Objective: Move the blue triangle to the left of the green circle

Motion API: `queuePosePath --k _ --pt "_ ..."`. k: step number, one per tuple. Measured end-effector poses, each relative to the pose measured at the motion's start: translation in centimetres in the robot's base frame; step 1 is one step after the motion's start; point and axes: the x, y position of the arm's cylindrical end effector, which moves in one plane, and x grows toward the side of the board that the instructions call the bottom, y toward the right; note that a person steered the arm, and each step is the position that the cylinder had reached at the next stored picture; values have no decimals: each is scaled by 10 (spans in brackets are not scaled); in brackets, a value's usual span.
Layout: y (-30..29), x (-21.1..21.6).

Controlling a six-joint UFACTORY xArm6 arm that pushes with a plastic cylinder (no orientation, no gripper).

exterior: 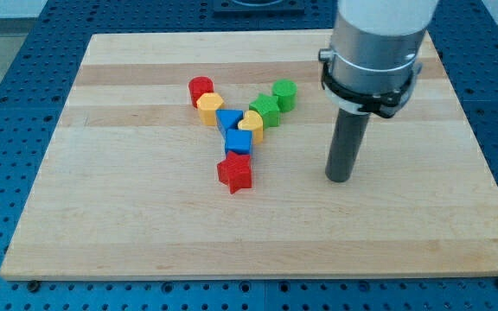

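Sitting mid-cluster, the small blue triangular block touched the yellow heart-shaped block on the view's right and the blue cube-like block below. The green round block, its target, lay up and to the view's right, beyond the green star-shaped block. A yellow rounded block, red round block and red star-shaped block completed the group on the pale wooden surface. My tip stood well apart, at the view's right; no hand fitted, so no opening to report. Judged: approach step, no contact yet. Next move needs a route round the cluster. Triangle's outline hard to confirm; arm cut off at top.
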Motion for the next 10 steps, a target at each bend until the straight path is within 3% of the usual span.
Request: queuePosePath --k 3,10 --pt "-8 17" --pt "-116 38"
